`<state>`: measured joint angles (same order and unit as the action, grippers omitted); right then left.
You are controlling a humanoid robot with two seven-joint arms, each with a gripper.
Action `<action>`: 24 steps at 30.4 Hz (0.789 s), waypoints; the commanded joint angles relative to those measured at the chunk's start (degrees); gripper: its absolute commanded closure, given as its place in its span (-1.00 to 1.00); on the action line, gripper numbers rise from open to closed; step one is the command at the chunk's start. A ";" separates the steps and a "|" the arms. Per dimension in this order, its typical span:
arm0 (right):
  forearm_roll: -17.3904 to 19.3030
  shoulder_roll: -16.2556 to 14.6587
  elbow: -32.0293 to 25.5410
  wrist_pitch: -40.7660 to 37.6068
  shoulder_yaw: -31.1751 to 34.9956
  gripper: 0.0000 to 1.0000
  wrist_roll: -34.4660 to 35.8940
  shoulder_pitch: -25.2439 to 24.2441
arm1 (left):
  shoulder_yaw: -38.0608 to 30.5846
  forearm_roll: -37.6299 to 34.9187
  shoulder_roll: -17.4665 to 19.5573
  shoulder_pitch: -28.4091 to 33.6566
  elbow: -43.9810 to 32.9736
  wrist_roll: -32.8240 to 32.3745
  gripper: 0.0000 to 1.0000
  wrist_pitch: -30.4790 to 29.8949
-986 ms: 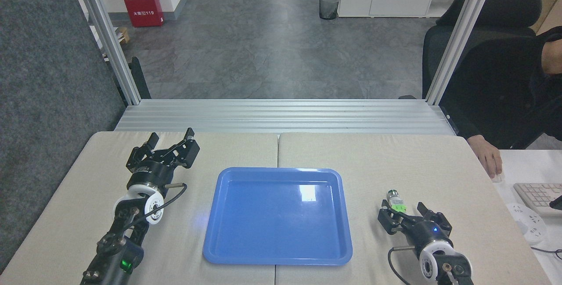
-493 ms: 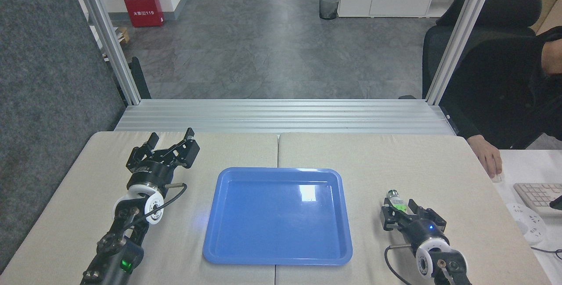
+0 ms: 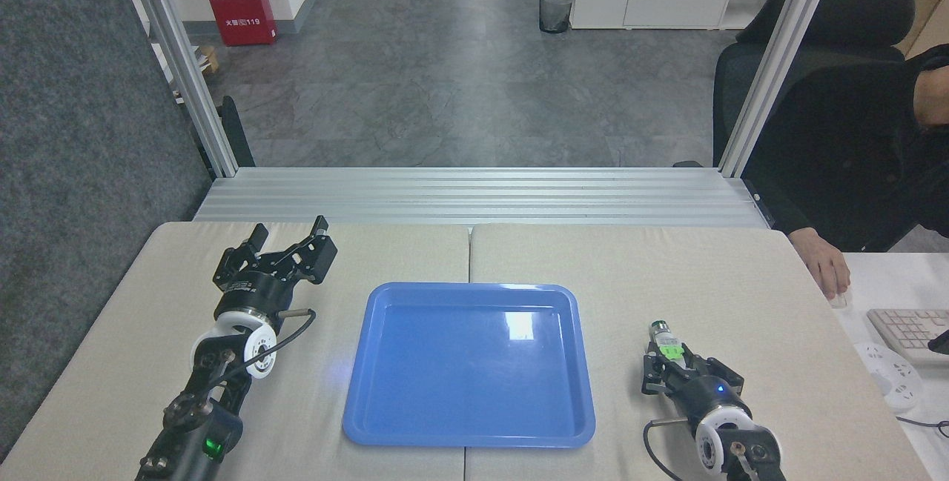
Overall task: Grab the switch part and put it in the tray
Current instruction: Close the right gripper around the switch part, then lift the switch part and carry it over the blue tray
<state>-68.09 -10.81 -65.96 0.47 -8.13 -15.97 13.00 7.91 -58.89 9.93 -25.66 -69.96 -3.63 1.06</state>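
Observation:
The switch part (image 3: 665, 340), a small pale block with a green clip and a silver-dark cylindrical end, lies on the beige table right of the blue tray (image 3: 385, 422). My right gripper (image 3: 671, 356) reaches it from the near side. Its fingers are drawn in against the part's sides, and the cylindrical end pokes out beyond them. The part still rests on the table surface. My left gripper (image 3: 291, 227) stands open and empty at the table's far left, beyond the tray's left corner. Nothing lies in the tray.
A person's hand (image 3: 830, 273) rests at the table's right edge, beside a keyboard (image 3: 908, 333) on a white desk. An aluminium frame post (image 3: 771, 73) rises behind the table on the right, and a second post (image 3: 185, 73) on the left.
My right gripper has moved down around the switch part, and its fingers have closed from wide open to tight against it. The left arm has not moved.

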 commanded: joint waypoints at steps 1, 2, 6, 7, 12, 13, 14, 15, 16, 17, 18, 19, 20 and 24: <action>0.33 0.62 0.31 0.68 -0.75 0.40 -0.03 -0.34 | 0.00 0.00 0.00 0.00 0.00 0.03 -1.00 -0.01; 0.33 0.62 0.13 0.76 -0.75 0.51 -0.03 -0.34 | 0.00 0.00 0.00 0.00 0.00 0.03 -1.00 -0.01; 0.68 1.06 -1.44 1.99 0.22 0.77 0.59 0.01 | 0.00 0.00 0.00 0.00 0.00 0.03 -1.00 -0.01; 0.68 1.41 -3.02 2.26 0.31 0.79 0.85 0.01 | 0.00 0.00 0.00 0.00 0.00 0.03 -1.00 -0.01; 0.42 2.63 -13.21 2.26 -1.10 0.81 1.03 0.36 | 0.00 0.00 0.00 0.00 0.00 0.03 -1.00 -0.01; 0.16 3.42 -14.71 2.26 -2.06 0.82 0.68 0.36 | 0.00 0.00 0.00 0.00 0.00 0.03 -1.00 -0.01; -0.11 4.47 -15.85 2.43 -3.89 0.82 0.33 0.62 | 0.00 0.00 0.00 0.00 0.00 0.03 -1.00 -0.01; -0.28 5.70 -16.56 2.52 -6.00 0.83 -0.20 0.80 | 0.00 0.00 0.00 0.00 0.00 0.03 -1.00 -0.01; -0.63 6.85 -17.18 3.04 -8.02 0.83 -0.64 0.80 | 0.00 0.00 0.00 0.00 0.00 0.03 -1.00 -0.01; -1.07 7.90 -17.79 3.48 -9.87 0.83 -0.73 0.89 | 0.00 0.00 0.00 0.00 0.00 0.03 -1.00 -0.01; -1.77 8.61 -18.32 3.84 -11.37 0.83 -0.82 0.89 | 0.00 0.00 0.00 0.00 0.00 0.03 -1.00 -0.01; -2.39 9.14 -18.50 3.84 -12.60 0.83 -0.82 0.98 | 0.00 0.00 0.00 0.00 0.00 0.03 -1.00 -0.01; -3.09 9.58 -18.59 3.84 -14.09 0.83 -0.82 0.89 | 0.00 0.00 0.00 0.00 0.00 0.03 -1.00 -0.01; -4.94 10.55 -18.50 3.93 -20.07 0.83 -0.82 0.89 | 0.00 0.00 0.00 0.00 0.00 0.03 -1.00 -0.01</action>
<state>-69.89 -6.42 -75.81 4.08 -13.87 -16.57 13.58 7.91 -58.89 9.93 -25.66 -69.96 -3.63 1.07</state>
